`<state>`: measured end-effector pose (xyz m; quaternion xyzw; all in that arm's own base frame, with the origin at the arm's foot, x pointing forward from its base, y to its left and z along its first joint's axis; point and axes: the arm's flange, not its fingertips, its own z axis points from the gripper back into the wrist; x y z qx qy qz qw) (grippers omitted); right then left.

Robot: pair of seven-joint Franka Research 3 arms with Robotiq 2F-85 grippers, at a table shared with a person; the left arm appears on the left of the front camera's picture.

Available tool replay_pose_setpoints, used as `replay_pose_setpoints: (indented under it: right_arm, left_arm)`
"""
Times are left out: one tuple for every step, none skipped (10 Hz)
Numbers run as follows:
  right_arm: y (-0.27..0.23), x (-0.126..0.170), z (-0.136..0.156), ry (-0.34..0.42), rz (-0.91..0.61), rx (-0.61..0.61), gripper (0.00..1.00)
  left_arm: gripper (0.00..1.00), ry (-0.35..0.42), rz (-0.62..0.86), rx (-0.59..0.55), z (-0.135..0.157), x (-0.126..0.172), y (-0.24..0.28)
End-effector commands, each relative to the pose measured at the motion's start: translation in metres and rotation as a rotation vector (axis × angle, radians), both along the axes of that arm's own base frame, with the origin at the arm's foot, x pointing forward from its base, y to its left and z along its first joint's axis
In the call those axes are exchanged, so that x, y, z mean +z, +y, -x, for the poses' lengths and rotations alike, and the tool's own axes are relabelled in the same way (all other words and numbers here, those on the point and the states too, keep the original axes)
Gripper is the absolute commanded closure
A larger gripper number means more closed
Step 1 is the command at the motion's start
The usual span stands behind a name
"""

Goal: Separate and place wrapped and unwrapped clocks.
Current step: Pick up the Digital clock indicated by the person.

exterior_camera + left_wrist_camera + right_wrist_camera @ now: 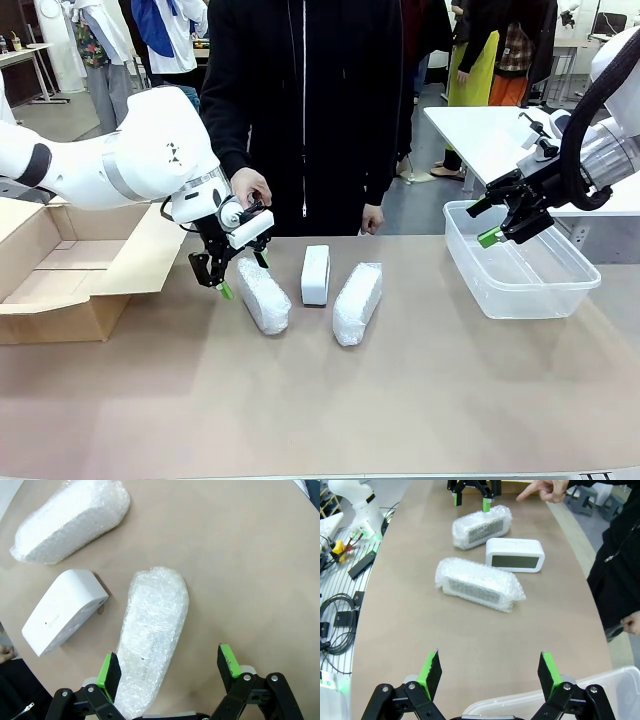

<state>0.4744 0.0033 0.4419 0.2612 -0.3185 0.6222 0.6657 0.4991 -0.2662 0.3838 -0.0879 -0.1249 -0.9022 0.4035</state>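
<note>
L jaws apart over end of white bubble-wrapped oblong bundle [152, 635] on tan bench [400, 400]. Prob light, squashy, slick wrap: grip across narrow width near middle. R jaws apart.

The left wrapped clock [263, 295] and the right wrapped clock [357, 303] are in clear bubble wrap, all crinkly and shiny. The unwrapped clock [315, 275] is smooth white plastic with a soft sheen, and its face is dark and dull. The worktop [400, 400] is a smooth matt tan with basically no glare. The bin [530, 300] is glossy see-through plastic, and the cardboard box [60, 300] is plain matt brown. The right gripper [490, 672] looks like matt black hard plastic, with green pads [431, 672] that look rubbery.
</note>
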Motion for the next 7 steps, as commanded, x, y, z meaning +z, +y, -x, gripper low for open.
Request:
replay_pose_setpoints:
  right_arm:
    - [0.001, -0.002, -0.002, -0.008, -0.029, 0.0, 0.0]
    - [0.001, -0.002, -0.002, -0.008, -0.029, 0.0, 0.0]
    - [0.001, -0.002, -0.002, -0.008, -0.029, 0.0, 0.0]
    - [0.001, -0.002, -0.002, -0.008, -0.029, 0.0, 0.0]
    - [0.001, -0.002, -0.002, -0.008, -0.029, 0.0, 0.0]
    - [0.001, -0.002, -0.002, -0.008, -0.029, 0.0, 0.0]
    - [0.001, -0.002, -0.002, -0.008, -0.029, 0.0, 0.0]
  left_arm:
    - [0.0, -0.021, -0.025, -0.041, -0.012, -0.008, -0.002]
    - [0.0, -0.02, -0.029, -0.053, -0.014, -0.013, -0.004]
    - [0.0, -0.021, -0.027, -0.063, -0.016, -0.017, -0.006]
    - [0.0, -0.018, -0.028, -0.061, -0.018, -0.021, -0.006]
    - [0.0, -0.03, -0.016, -0.067, -0.022, -0.026, -0.006]
    - [0.0, -0.021, 0.018, -0.061, -0.027, -0.03, -0.006]
    - [0.0, -0.027, 0.022, -0.058, -0.028, -0.032, -0.007]
